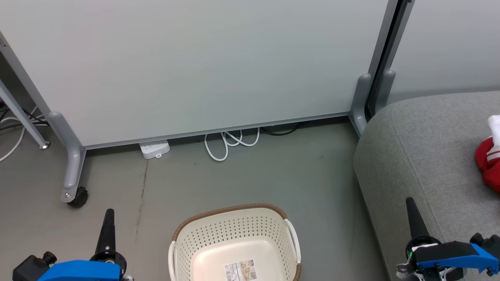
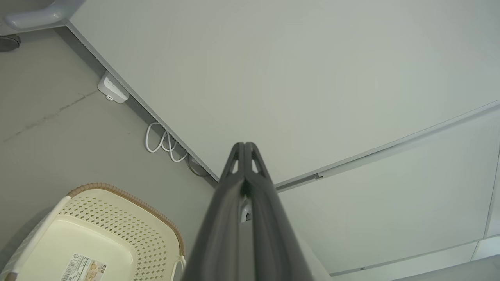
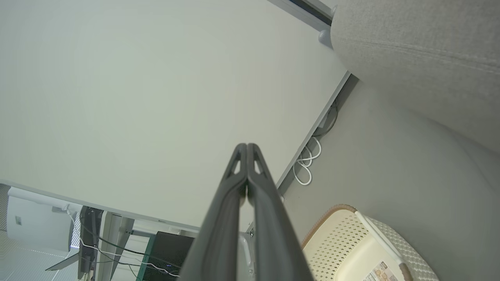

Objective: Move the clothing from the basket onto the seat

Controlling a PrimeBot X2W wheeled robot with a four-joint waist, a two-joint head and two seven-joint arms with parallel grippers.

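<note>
- Sitting at the bottom centre of the head view, the cream-white perforated plastic laundry basket (image 1: pixel 234 230) with a brown woven-look rim shows its bare floor and a small printed label (image 1: pixel 240 270). Its near side is cut off by the frame edge.
- The bright-red clothing with white panels (image 1: pixel 489 164) lies on the large light-grey woven-fabric seat (image 1: pixel 422 156) at the right edge. It is cut off there, so the number of garments cannot be told.
- The left tool (image 1: pixel 109 220), at the lower left, has its two dark fingers pressed together, gripping nothing. Its blue body is partly cut off.
- The right tool (image 1: pixel 413 216), at the lower right, is likewise closed and empty, seen against the seat's grey fabric.
- A looped white cable (image 1: pixel 228 144) and a white power strip (image 1: pixel 155 149) poke out onto the grey floor (image 1: pixel 273 175) from under a pale partition panel (image 1: pixel 195 66), the rest hidden.
</note>
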